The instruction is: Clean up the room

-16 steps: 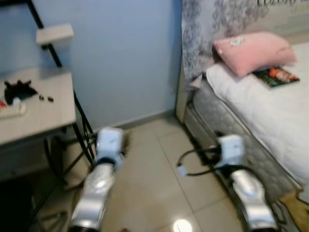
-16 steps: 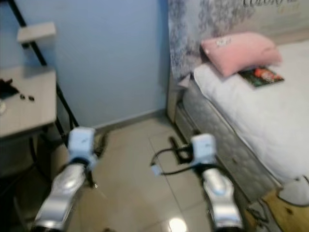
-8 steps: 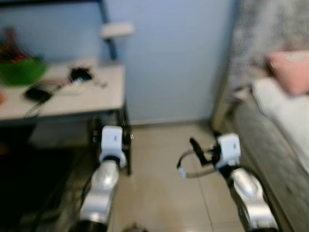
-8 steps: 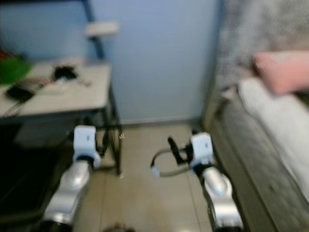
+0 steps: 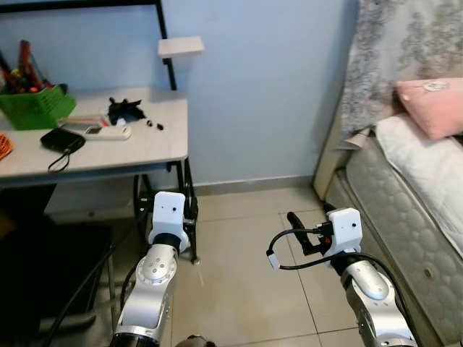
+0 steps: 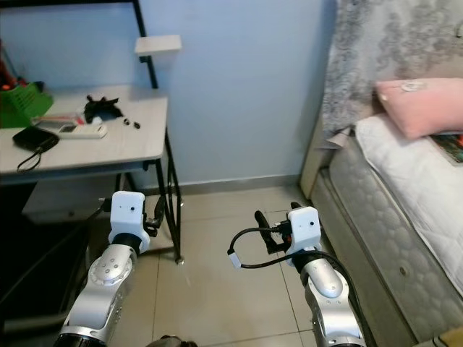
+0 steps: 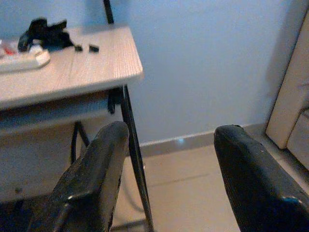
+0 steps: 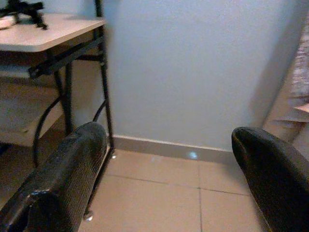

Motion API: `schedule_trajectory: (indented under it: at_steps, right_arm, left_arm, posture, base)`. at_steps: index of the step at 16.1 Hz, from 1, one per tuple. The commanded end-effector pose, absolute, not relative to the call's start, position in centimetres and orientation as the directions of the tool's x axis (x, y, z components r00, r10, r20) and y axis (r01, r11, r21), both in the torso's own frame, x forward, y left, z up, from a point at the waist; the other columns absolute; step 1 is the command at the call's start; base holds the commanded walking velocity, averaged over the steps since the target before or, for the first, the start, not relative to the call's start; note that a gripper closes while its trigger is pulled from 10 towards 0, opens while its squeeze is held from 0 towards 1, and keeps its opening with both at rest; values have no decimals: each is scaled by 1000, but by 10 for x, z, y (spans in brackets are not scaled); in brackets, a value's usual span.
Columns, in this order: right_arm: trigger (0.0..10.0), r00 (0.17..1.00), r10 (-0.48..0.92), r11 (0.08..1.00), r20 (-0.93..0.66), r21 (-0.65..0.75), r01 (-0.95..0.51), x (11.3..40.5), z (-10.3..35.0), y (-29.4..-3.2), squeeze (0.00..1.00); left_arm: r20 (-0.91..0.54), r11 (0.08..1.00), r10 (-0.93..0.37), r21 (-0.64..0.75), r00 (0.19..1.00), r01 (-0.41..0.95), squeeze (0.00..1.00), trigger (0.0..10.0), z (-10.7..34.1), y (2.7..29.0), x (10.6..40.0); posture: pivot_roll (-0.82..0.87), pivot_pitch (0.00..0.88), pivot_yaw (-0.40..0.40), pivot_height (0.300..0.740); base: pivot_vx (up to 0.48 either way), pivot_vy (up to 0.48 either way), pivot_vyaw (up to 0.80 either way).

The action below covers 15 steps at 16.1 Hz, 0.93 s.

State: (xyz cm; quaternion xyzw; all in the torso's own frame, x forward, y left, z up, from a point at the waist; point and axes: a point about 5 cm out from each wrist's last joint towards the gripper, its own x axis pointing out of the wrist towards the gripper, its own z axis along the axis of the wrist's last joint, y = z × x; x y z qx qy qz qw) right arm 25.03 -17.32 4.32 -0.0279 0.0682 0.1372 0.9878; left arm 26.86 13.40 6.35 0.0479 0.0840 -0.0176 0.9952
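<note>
Partly cropped, the desk (image 5: 108, 148) loses its far left end, where a green basket (image 5: 32, 108) is cut off. Both the left gripper (image 7: 166, 179) and right gripper (image 8: 169, 179) hang released, empty, above the floor. Earlier blur has cleared.

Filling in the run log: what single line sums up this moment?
phase: facing desk and bed | left gripper: open, holds nothing | right gripper: open, holds nothing | desk: green basket, black pouch
</note>
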Motion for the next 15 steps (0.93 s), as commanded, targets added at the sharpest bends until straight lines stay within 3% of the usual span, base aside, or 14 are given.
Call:
schedule_trajectory:
  at_steps: [1, 5, 8, 10, 15]
  right_arm:
    - [10000, 955, 271, 960, -123, -35, -277, 254, 46, -170, 0]
    - [10000, 950, 289, 955, -117, -37, -295, 256, 48, -167, 0]
    - [10000, 951, 286, 955, -120, -40, -293, 258, 48, -168, 0]
    - [10000, 951, 281, 957, -127, -33, -287, 258, 47, -169, 0]
    - [10000, 958, 251, 965, -135, -37, -258, 257, 46, -173, 0]
  left_arm:
    - [-136, 994, -1, 112, 991, 16, 0, 10000, 72, 140, 274]
    - [-164, 994, 18, 109, 986, 0, 0, 10000, 68, 142, 273]
    - [-168, 992, 28, 123, 985, -7, 0, 10000, 68, 140, 274]
    - [-179, 986, 52, 167, 982, -21, 0, 10000, 67, 140, 275]
    - [-200, 988, 55, 153, 978, -25, 0, 10000, 64, 142, 278]
  posture:
    - [-139, 0, 61, 723]
    - [-139, 0, 60, 723]
    - [-135, 0, 60, 723]
    - [-134, 0, 59, 723]
    - [-137, 0, 58, 723]
  base:
    - [435, 0, 0]
    - [477, 0, 0]
    - [480, 0, 683]
    - [0, 0, 738]
    - [0, 0, 0]
